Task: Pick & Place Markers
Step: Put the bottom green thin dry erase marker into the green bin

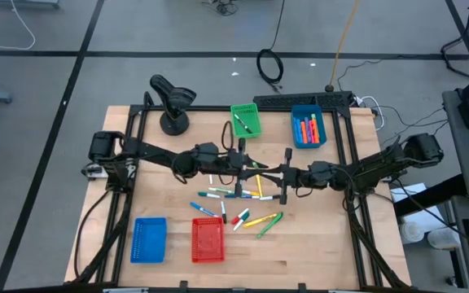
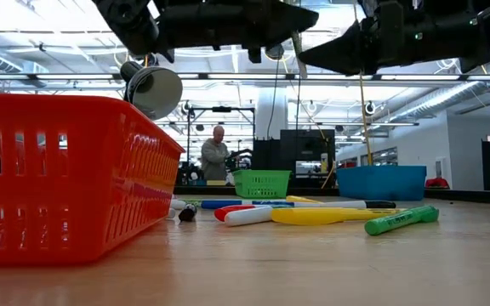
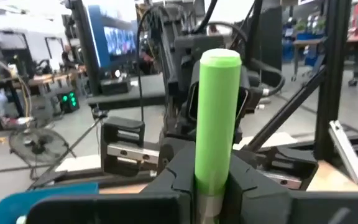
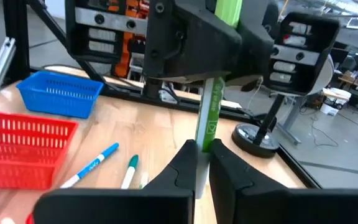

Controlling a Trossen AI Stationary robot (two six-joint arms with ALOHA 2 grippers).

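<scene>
Passage over mid-bench is blocked by the left hand (image 1: 249,165) and right hand (image 1: 277,173), closed together on one green marker (image 3: 215,118). Scattered markers (image 1: 233,199) lie beneath them. Bare bench (image 1: 332,236) is left open between the red basket (image 1: 208,241) and the right edge.

The green marker (image 3: 216,124) has its lower end hidden between the left end effector's (image 3: 211,186) fingers.

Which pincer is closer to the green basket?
Left. The left pincer sits just in front of the green basket; the right pincer is farther off, to its right.
</scene>
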